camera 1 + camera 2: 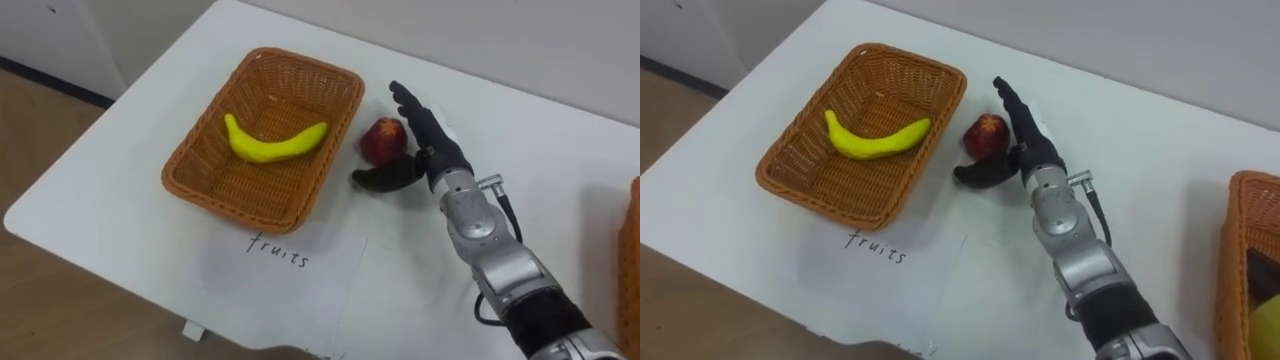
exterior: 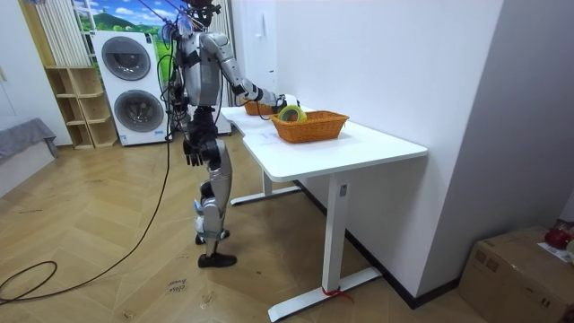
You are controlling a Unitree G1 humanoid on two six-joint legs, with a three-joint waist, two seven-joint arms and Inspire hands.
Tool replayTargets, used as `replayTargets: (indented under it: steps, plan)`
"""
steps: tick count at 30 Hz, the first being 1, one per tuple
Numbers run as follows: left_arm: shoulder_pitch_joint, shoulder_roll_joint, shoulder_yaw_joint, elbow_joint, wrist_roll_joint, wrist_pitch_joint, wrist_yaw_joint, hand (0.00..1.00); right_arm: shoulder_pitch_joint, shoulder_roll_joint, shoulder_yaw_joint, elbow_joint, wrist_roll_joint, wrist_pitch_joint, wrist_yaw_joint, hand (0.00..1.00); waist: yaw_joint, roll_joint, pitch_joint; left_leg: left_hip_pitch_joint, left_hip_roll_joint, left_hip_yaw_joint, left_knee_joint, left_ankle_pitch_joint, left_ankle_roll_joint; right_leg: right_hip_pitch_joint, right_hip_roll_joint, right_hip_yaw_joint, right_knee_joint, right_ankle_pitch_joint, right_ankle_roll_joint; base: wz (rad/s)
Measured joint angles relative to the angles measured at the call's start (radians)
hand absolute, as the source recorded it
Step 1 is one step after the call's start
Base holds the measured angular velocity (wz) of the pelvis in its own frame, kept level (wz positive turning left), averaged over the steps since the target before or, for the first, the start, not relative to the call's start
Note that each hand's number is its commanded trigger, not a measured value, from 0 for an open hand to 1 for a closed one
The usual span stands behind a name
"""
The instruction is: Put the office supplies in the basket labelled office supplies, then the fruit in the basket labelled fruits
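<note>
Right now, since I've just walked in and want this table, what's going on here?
The robot stands at the white table, sorting. Its right hand is open around a red apple, with straight fingers along the apple's right side and the thumb on its near side. The apple sits on the table just outside the wicker basket. A banana already lies in that basket. The left hand hangs at the robot's side.

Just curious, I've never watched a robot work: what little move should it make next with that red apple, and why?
Probably close the right hand round the apple. The hand lies open on the table with the apple between its fingers and thumb, not yet gripped, just outside the fruit basket, where the banana already lies.
</note>
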Motion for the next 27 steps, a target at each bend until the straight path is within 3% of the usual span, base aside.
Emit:
replayTargets:
  steps: [7, 8, 9, 14, 18, 27]
  plan:
    - [0.0, 0.0, 0.0, 0.0, 0.0, 0.0, 0.0, 0.0, 0.0, -0.004, 0.0, 0.0, 0.001, 0.0, 0.014, 0.02, -0.002, 0.0, -0.0003, -0.007, -0.001, -0.007, 0.001, 0.0, 0.0, -0.003, 0.0, -0.021, -0.002, 0.0, 0.0, 0.05]
    - [-0.001, 0.0, 0.0, 0.0, 0.0, 0.0, 0.0, 0.0, 0.0, -0.006, 0.0, 0.0, 0.001, 0.0, 0.018, 0.29, -0.003, 0.0, -0.0004, -0.008, -0.001, -0.01, 0.001, 0.0, 0.0, -0.003, 0.0, -0.025, -0.002, 0.0, 0.0, 0.11]
    - [-0.002, 0.0, 0.001, 0.0, 0.0, 0.0, 0.0, 0.0, 0.0, -0.009, 0.0, 0.0, 0.001, 0.0, 0.022, 1.0, -0.004, 0.001, -0.0006, -0.009, -0.002, -0.015, 0.001, 0.0, 0.0, -0.002, -0.001, -0.025, -0.002, 0.0, 0.0, 0.09]
    - [-0.004, 0.0, 0.001, 0.0, 0.002, 0.004, 0.0, 0.0, -0.003, -0.019, 0.006, 0.007, 0.0, -0.006, 0.028, 1.0, -0.002, 0.001, -0.0014, -0.006, -0.002, -0.017, 0.002, 0.0, 0.0, 0.0, -0.001, -0.025, -0.002, 0.0, 0.0, 0.02]
    - [-0.009, 0.001, 0.002, 0.009, 0.002, 0.007, 0.002, 0.0, -0.052, -0.053, 0.02, 0.075, 0.001, -0.019, 0.031, 1.0, 0.001, 0.003, -0.0008, 0.007, -0.001, -0.015, 0.002, 0.0, 0.0, 0.01, -0.001, -0.024, -0.003, 0.0, 0.0, -0.04]
    - [-0.027, 0.003, 0.002, 0.039, -0.006, 0.007, 0.005, 0.0, -0.053, -0.061, 0.026, 0.078, -0.035, -0.019, 0.044, 1.0, 0.002, 0.003, -0.0027, 0.007, -0.001, -0.017, 0.001, 0.0, 0.0, 0.014, 0.0, -0.025, -0.002, 0.0, 0.0, 0.0]
